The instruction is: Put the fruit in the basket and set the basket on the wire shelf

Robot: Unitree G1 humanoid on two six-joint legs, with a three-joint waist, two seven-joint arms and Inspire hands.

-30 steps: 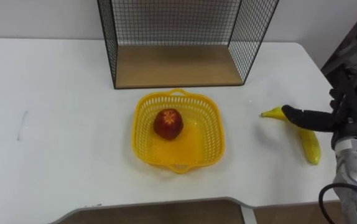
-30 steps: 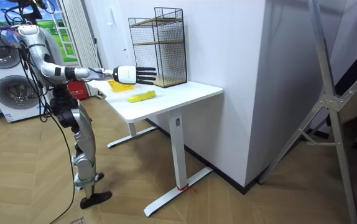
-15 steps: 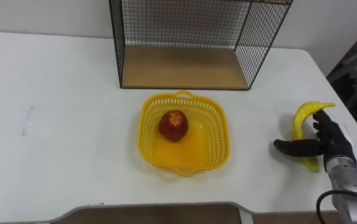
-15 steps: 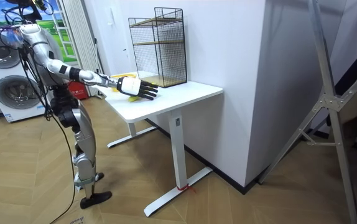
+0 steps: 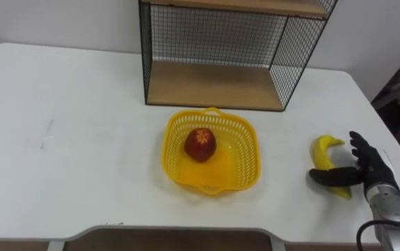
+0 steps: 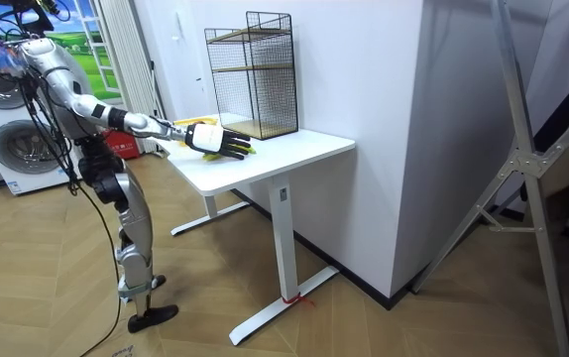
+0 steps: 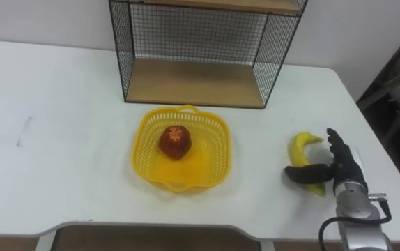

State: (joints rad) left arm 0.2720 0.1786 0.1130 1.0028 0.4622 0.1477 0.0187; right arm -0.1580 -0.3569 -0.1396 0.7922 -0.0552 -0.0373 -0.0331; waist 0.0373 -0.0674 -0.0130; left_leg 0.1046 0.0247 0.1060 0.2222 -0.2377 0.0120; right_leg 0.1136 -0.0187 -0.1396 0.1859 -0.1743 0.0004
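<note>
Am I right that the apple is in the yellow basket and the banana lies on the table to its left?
Not quite: the apple is in the yellow basket, but the left eye view shows the banana on the table to its right.

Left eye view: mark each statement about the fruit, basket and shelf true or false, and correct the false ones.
1. The apple lies in the yellow basket. True.
2. The banana lies in the basket too. False: it lies on the table, at the right hand.
3. The basket stands on the wire shelf. False: it stands on the table in front of the shelf.
4. The right hand's thumb lies across the banana. True.
</note>
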